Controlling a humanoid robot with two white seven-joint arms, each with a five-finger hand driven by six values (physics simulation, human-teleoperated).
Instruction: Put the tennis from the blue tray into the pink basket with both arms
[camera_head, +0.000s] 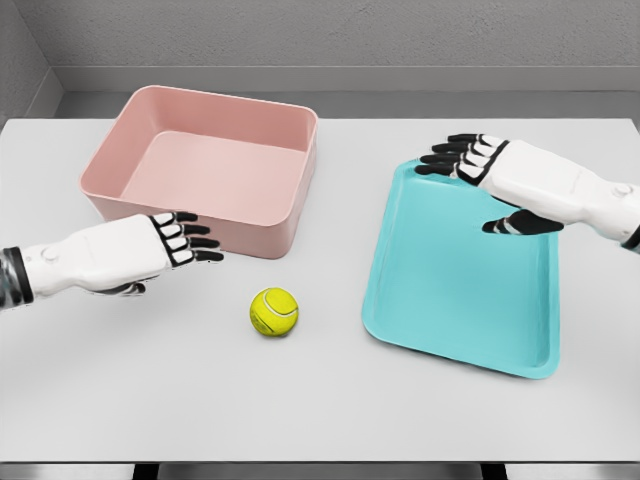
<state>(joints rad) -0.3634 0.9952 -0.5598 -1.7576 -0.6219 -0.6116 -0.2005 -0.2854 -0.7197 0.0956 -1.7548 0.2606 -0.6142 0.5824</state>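
Resting on the table (420, 420) at lower centre, the tennis ball (274, 311) lies between the pink basket (212, 165) and the blue tray (462, 275); left hand (165, 247) and right hand (495, 175) hover open-fingered, holding nothing.

A yellow-green tennis ball (274, 311) with a pale curved seam is sitting on the bare grey surface, out in the open between the two containers and touching neither. The pink basket (262, 232), a rectangular bin with rounded corners and tall walls, is standing upright behind and to the left of the ball, its inside showing nothing but its own floor. The blue tray (455, 340), a shallow turquoise rectangle with a low raised rim, is lying flat to the right of the ball, turned slightly askew, and is holding nothing.
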